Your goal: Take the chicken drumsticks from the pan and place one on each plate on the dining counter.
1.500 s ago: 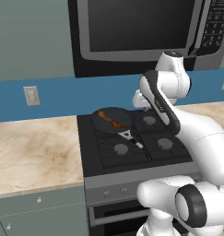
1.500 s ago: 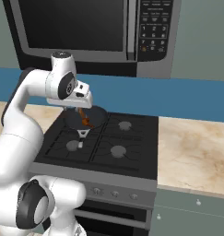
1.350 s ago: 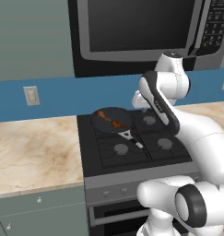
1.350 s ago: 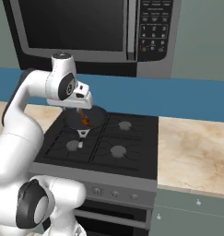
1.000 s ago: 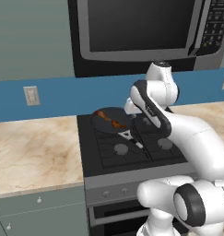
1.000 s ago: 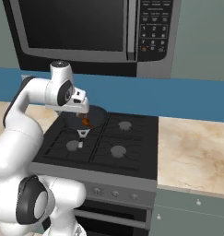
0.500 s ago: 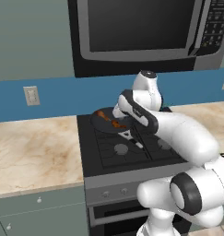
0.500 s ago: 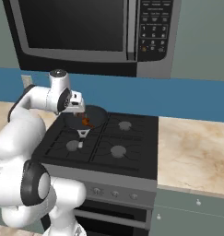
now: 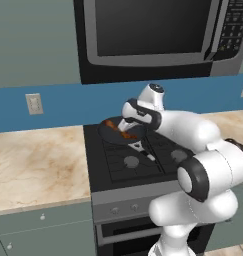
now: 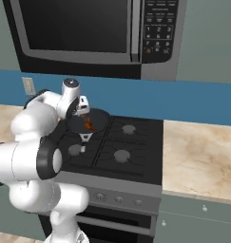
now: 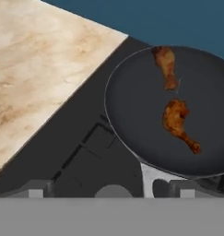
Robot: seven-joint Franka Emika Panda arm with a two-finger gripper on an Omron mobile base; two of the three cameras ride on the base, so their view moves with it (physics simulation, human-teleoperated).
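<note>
The arm is reaching over the stove (image 9: pixel 138 160), with the hand (image 9: pixel 127 122) hanging just above the near rim of the pan (image 9: pixel 113 133). From the right base camera the hand (image 10: pixel 83 110) is sitting at the left edge of the pan (image 10: pixel 99 119), close over it. The pan is resting on the rear left burner, its handle (image 9: pixel 142 150) pointing toward the front of the stove. Through the hand camera the pan (image 11: pixel 132 115) is occupying the right half of the frame, and both chicken drumsticks are lying inside it: the far drumstick (image 11: pixel 166 65) near the upper rim, the near drumstick (image 11: pixel 179 123) toward the pan's middle, the two close but not touching. From the left base camera the drumsticks (image 9: pixel 118 129) are showing as a reddish streak across the pan floor; from the right base camera one (image 10: pixel 90 125) is showing as an orange spot. The hand is holding nothing; how far its jaws are standing apart cannot be told, since the fingertips are barely showing. The beige marble counter (image 11: pixel 35 60) is lying to the left of the stove, and the microwave (image 9: pixel 153 35) is hanging above it. The light part of the handle (image 11: pixel 155 182) is showing at the bottom of the hand camera's frame.
</note>
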